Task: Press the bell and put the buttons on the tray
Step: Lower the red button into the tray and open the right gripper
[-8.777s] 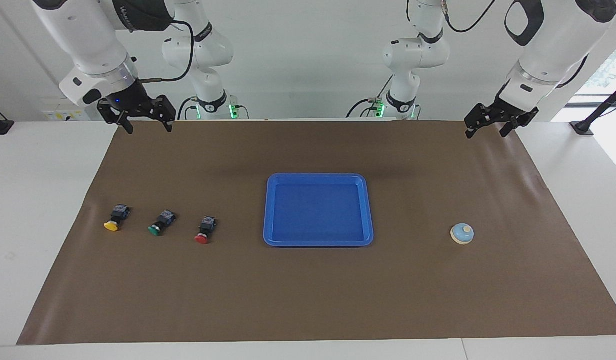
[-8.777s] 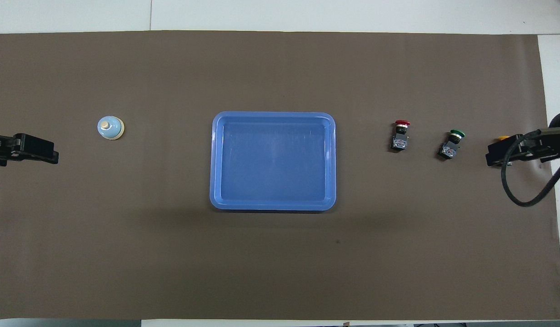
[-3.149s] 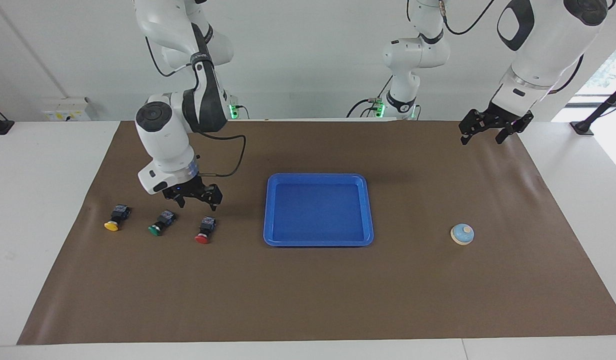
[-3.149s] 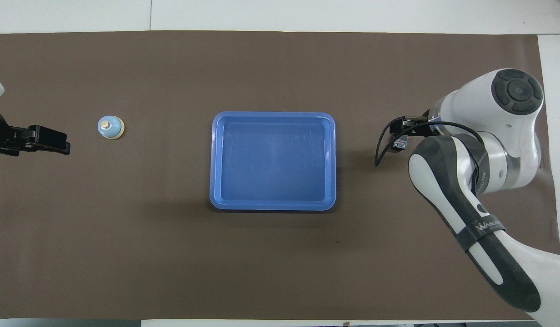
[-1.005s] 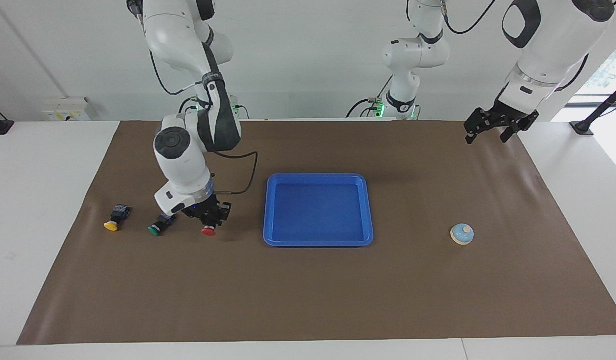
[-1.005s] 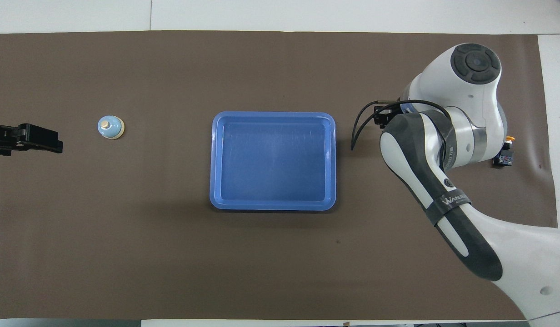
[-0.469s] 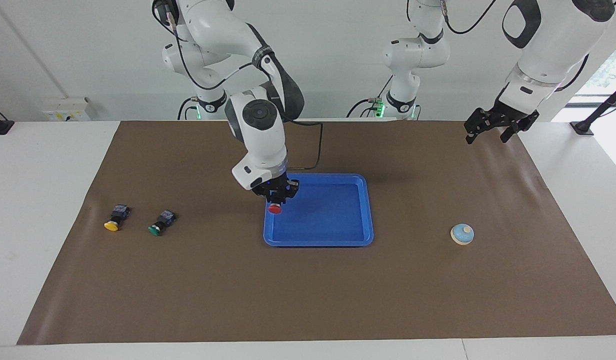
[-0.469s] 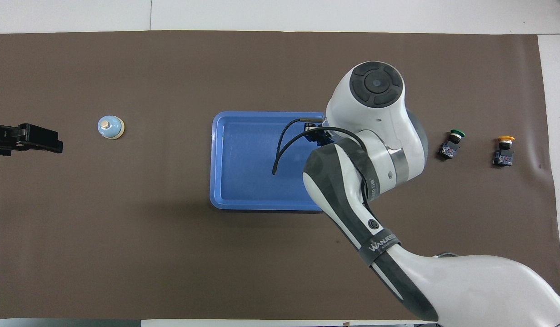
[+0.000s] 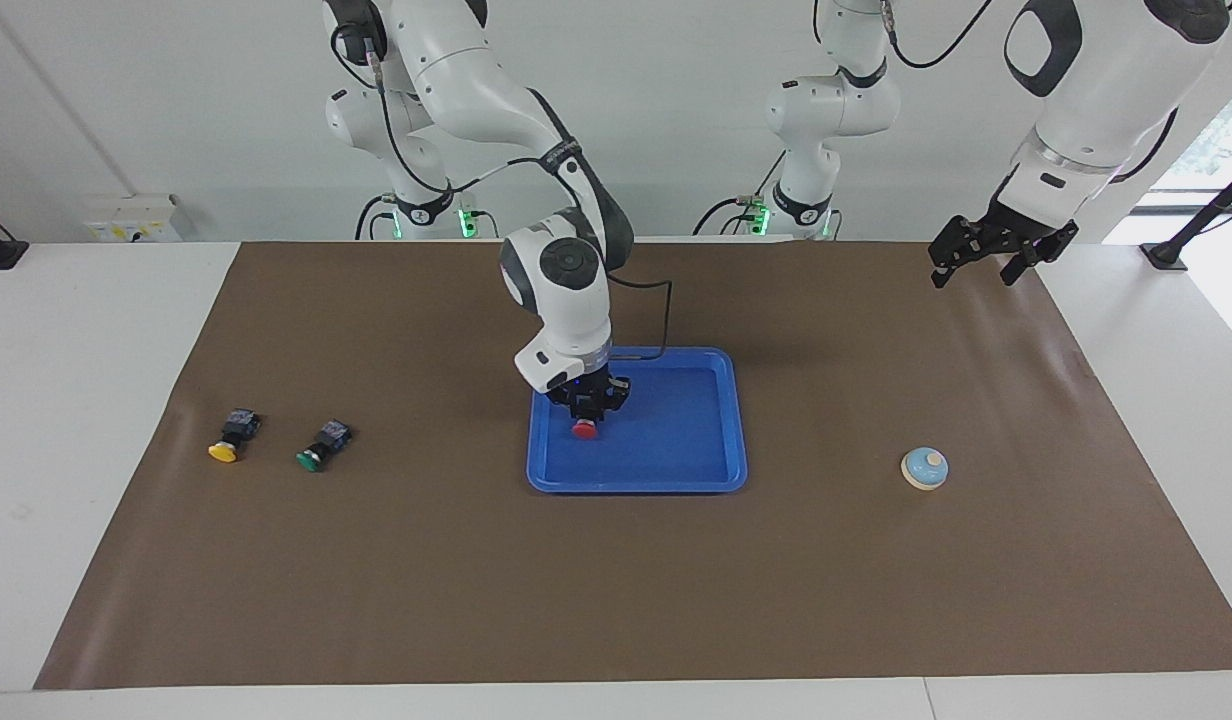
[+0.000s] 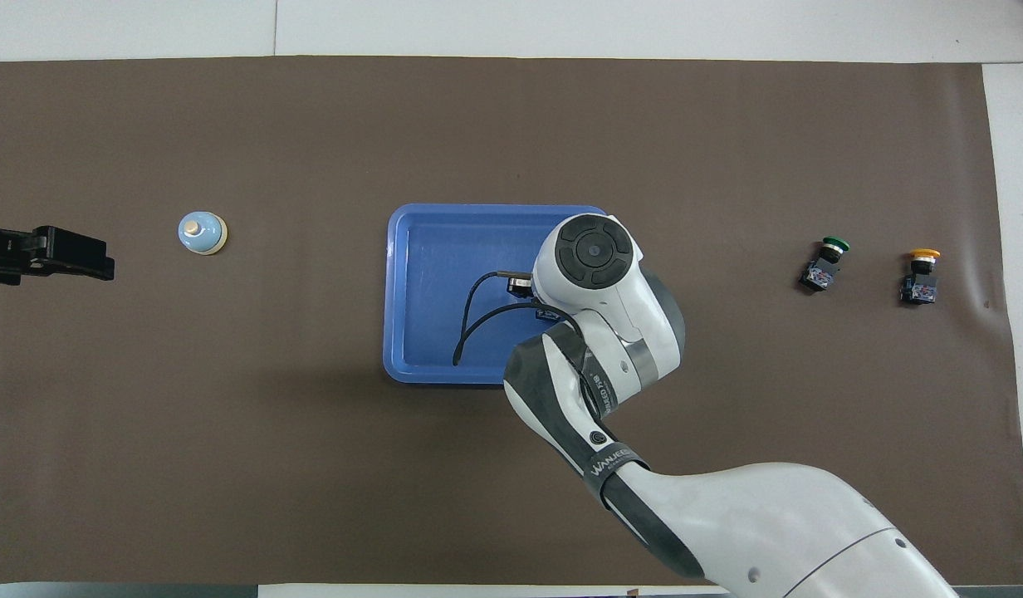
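Observation:
My right gripper (image 9: 586, 410) is shut on the red button (image 9: 584, 430) and holds it low over the blue tray (image 9: 676, 481), at the tray's end toward the right arm. Whether the button touches the tray floor I cannot tell. In the overhead view the right arm's wrist hides the red button above the tray (image 10: 412, 291). The green button (image 9: 321, 447) (image 10: 823, 264) and the yellow button (image 9: 232, 437) (image 10: 920, 278) lie on the mat toward the right arm's end. The bell (image 9: 924, 468) (image 10: 202, 233) sits toward the left arm's end. My left gripper (image 9: 981, 262) (image 10: 100, 259) waits open, raised above the middle of the mat's left-arm end.
A brown mat (image 9: 616, 600) covers the table, with white tabletop (image 9: 76, 400) around it. A black cable (image 10: 474, 320) loops from the right wrist over the tray.
The right arm has carried the red button from the mat beside the green button over to the tray and lowered it. The left arm has stayed where it was.

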Robot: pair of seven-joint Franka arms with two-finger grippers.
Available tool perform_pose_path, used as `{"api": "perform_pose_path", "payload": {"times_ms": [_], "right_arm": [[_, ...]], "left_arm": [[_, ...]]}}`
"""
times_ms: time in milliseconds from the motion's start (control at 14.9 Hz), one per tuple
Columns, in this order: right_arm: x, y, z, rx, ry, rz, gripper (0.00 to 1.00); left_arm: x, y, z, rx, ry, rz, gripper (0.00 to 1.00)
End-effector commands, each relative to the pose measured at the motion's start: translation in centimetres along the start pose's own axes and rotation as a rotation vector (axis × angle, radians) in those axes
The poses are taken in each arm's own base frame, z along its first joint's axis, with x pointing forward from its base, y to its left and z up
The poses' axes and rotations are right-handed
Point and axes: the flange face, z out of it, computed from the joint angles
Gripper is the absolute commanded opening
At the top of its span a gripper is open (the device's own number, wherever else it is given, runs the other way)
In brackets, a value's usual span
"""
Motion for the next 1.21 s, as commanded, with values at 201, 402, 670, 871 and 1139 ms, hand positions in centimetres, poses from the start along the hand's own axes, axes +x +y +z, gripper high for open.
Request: {"api": "perform_pose_path", "payload": {"times_ms": [201, 402, 670, 871, 1139], "right_arm": [[0.4, 1.2, 0.4, 0.019, 0.009, 0.106, 0.0], [0.5, 1.2, 0.5, 0.021, 0.011, 0.154, 0.01], [0.6, 1.0, -0.6, 0.012, -0.002, 0.19, 1.0], [2.7, 1.9, -5.5, -0.006, -0.025, 0.213, 1.0], [5.6, 7.6, -12.6, 0.001, -0.026, 0.22, 1.0]], "left_arm": [[-0.3, -0.1, -0.6, 0.001, -0.002, -0.005, 1.0], [-0.3, -0.1, -0.6, 0.001, -0.002, -0.005, 1.0], [-0.3, -0.1, -0.6, 0.001, -0.002, -0.005, 1.0], [-0.3, -0.1, -0.6, 0.001, -0.002, -0.005, 1.0], [-0.3, -0.1, -0.6, 0.001, -0.002, -0.005, 1.0]]}}
